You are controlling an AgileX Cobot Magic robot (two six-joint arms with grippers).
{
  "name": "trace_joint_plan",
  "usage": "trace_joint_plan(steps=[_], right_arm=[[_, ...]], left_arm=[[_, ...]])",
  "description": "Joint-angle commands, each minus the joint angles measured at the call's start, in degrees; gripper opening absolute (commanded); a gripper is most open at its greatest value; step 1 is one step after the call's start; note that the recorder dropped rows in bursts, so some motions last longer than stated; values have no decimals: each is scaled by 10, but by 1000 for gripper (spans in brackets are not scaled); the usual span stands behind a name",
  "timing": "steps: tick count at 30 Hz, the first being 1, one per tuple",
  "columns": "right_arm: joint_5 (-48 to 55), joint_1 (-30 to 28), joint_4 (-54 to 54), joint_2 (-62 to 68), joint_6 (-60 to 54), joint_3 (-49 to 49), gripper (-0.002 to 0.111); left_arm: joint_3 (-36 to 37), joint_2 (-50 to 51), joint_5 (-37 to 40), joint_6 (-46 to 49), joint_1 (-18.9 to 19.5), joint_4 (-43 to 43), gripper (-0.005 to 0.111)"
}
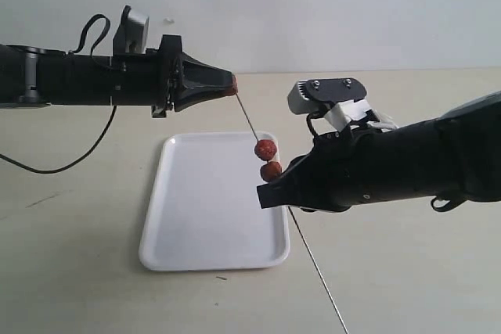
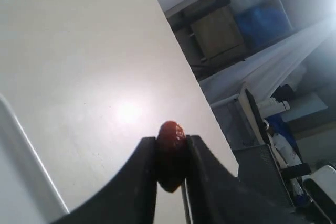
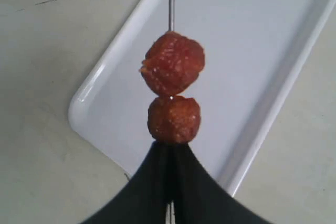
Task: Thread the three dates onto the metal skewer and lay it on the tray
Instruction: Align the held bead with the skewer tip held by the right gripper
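Pale beige table point(image 1: 94, 271) runs back to a plain white wall point(image 1: 329, 5), and the white tray point(image 1: 196, 217) lies flat on it between my two arms. My left hand point(image 1: 227, 85) is up in the air above the tray's far end, its fingers pinched onto the third date point(image 2: 170, 156), which bulges out reddish between the two dark tips. From that date the thin metal skewer point(image 1: 247, 119) slants down toward my right hand point(image 3: 169, 153). The upper date point(image 1: 265, 149) and the lower date point(image 1: 271, 170) are threaded on it, touching one another, and they hang over the tray's right side. The lower one sits right against my right fingertips. That hand is closed tight on the rod just under it, and the long bare end of the skewer sticks out past it, over the table. The skewer's tip meets the date in my left hand, though whether it has gone into the flesh I cannot make out.
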Motion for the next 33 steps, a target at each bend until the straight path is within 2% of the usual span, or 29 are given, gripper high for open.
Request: trace_joint_plan(steps=[1,15,25,33], right_arm=[[9,1,0,-4,0,2,0],[6,1,3,-4,0,2,0],[8,1,29,-4,-25,-16,0],[6,1,29,-4,-24,-31,0]], left_arm=[[-2,1,20,2,1,-6,18],[-2,1,51,7,-1,-6,18],[-2,1,59,18,-24,-6,18],[-2,1,61,20,-26,13,18]])
